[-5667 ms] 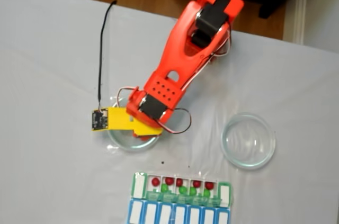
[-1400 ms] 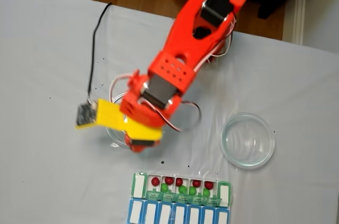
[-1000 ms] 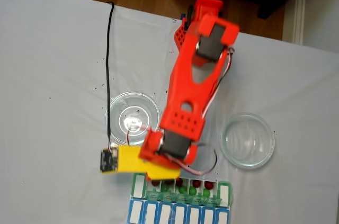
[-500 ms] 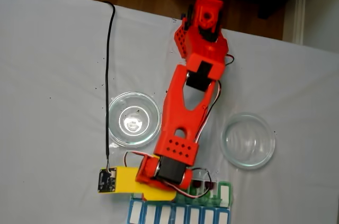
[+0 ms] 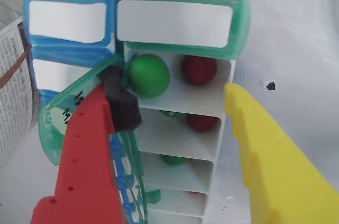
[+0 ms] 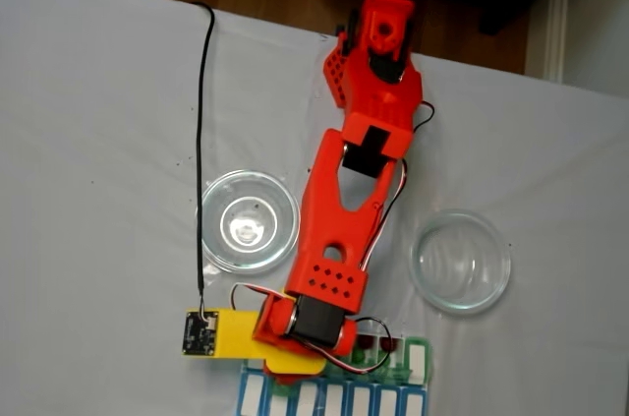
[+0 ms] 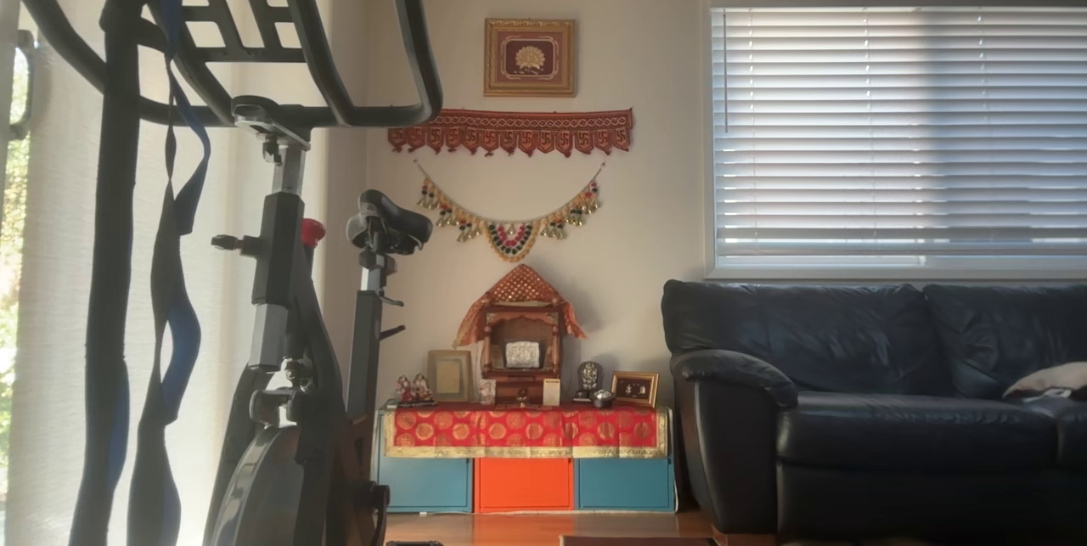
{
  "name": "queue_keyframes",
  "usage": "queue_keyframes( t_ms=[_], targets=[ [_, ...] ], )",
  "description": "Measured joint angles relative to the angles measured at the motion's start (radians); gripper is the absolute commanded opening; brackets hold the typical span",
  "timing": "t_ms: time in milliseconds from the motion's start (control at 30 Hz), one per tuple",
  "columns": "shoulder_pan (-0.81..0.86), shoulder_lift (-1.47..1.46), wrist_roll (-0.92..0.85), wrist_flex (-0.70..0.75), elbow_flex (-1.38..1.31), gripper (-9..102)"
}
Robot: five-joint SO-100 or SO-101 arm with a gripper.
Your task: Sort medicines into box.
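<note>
In the wrist view the gripper (image 5: 175,102) hangs right over the box (image 5: 175,128), its two fingers spread wide with nothing between them — the red finger (image 5: 87,155) over the raised green lid (image 5: 58,118) on the left, the yellow finger (image 5: 270,155) just outside the box's right wall. The open gap spans the full width of a compartment. The box's long axis runs away down the picture, so the fingers straddle the row crosswise and the compartments follow one after another at right angles to the line between them.

The nearest open compartment, directly ahead of the fingertips, holds a green ball (image 5: 148,74) on the left touching or nearly touching a red ball (image 5: 199,69) on the right. Further compartments each show a bit of green and red, partly hidden.

In the fixed view the arm (image 6: 339,229) reaches down the bench (image 6: 98,141) to the box (image 6: 418,362) at the bottom edge, between two glass dishes (image 6: 249,220), which look empty.

Judging from this, sorting looks close to done — any coming move is likely a lift straight up off the row.
</note>
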Motion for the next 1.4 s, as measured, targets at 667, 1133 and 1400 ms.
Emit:
queue_keyframes(
  t_ms=[667, 1133, 1400],
  targets=[
    [-0.06, 0.236, -0.011, 0.163, 0.127, 1],
    [-0.38, 0.525, 0.442, -0.393, 0.555, 1],
    [-0.385, 0.572, 0.456, -0.692, 0.741, 1]
  ],
)
